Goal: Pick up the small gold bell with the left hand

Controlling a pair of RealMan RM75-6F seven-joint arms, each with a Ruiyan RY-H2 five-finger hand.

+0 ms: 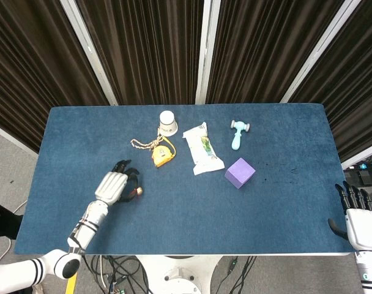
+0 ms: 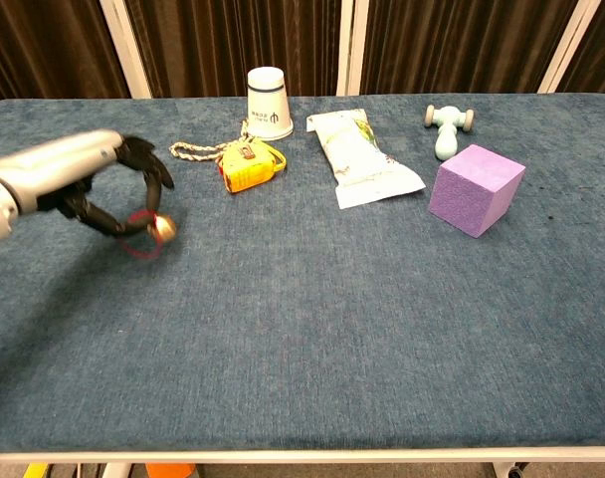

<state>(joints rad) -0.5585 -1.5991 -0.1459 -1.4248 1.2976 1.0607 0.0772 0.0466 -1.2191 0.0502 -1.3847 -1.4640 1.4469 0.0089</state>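
The small gold bell (image 2: 165, 228) with its red loop hangs just above the blue cloth, pinched in the dark fingertips of my left hand (image 2: 94, 179). In the head view the bell (image 1: 137, 191) shows beside the left hand (image 1: 114, 184) at the table's left front. My right hand (image 1: 358, 219) stays past the table's right front corner with its fingers straight and apart, holding nothing.
Behind the bell lie an orange tape measure (image 2: 245, 165) with a rope cord, an upturned white paper cup (image 2: 269, 103), a white snack packet (image 2: 363, 157), a purple cube (image 2: 477, 187) and a light blue toy hammer (image 2: 446, 126).
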